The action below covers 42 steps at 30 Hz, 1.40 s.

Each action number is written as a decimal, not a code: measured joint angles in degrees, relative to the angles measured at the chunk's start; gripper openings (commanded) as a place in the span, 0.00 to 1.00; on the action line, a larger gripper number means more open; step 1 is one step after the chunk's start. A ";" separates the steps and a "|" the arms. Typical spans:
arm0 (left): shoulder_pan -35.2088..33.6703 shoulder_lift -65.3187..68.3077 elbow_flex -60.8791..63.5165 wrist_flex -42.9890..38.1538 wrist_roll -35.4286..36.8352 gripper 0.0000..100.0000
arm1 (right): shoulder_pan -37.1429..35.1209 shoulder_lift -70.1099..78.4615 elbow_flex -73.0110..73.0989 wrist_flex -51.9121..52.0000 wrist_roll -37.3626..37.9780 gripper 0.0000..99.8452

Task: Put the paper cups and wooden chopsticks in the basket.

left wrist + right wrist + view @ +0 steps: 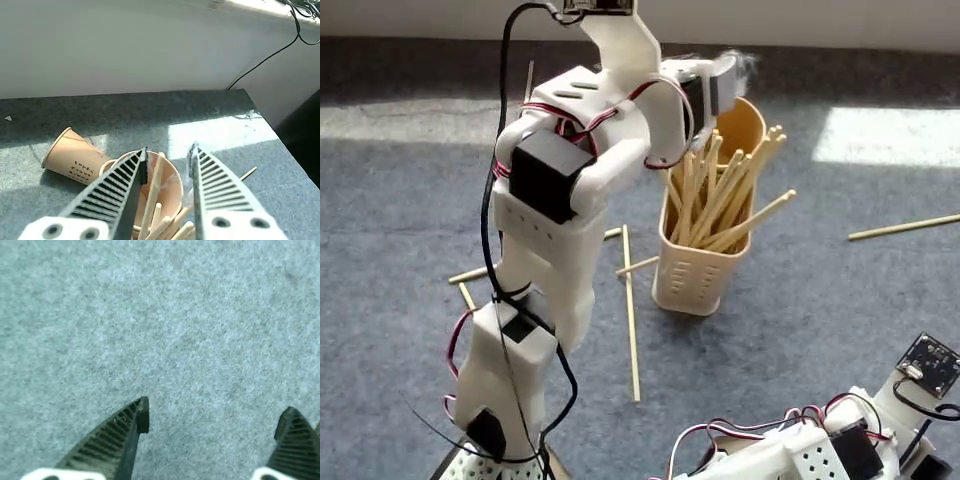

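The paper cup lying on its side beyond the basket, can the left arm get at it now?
Probably yes. The left gripper, fingers open, hovers over the basket, and the paper cup lies just beyond on the carpet, nothing between them.

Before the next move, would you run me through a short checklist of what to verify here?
1. Left gripper open and empty above the basket: ok.
2. Basket upright: ok.
3. Paper cup in basket: not ok; it lies on its side on the carpet outside it.
4. Loose chopsticks gathered: not ok; several lie on the carpet.
5. Right gripper open, empty: ok.
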 measured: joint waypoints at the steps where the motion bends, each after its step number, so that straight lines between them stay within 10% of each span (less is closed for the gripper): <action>1: 0.00 0.00 0.00 0.00 0.00 0.17 | 0.00 0.00 0.00 0.00 0.00 0.38; 9: -7.74 0.00 0.00 3.60 -3.34 0.17 | 0.00 0.00 0.09 0.00 0.00 0.38; 19: -35.08 7.65 21.19 6.95 -34.64 0.18 | 0.00 0.00 0.18 0.00 0.00 0.38; 26: -32.09 8.09 55.12 6.51 -61.71 0.20 | -0.35 0.00 0.18 0.00 0.00 0.38; 37: -25.67 8.62 78.42 -12.22 -67.96 0.20 | -0.35 0.00 0.18 0.00 0.00 0.38; 42: -25.67 8.44 80.00 -14.24 -68.13 0.03 | -0.35 0.00 0.18 0.00 0.00 0.38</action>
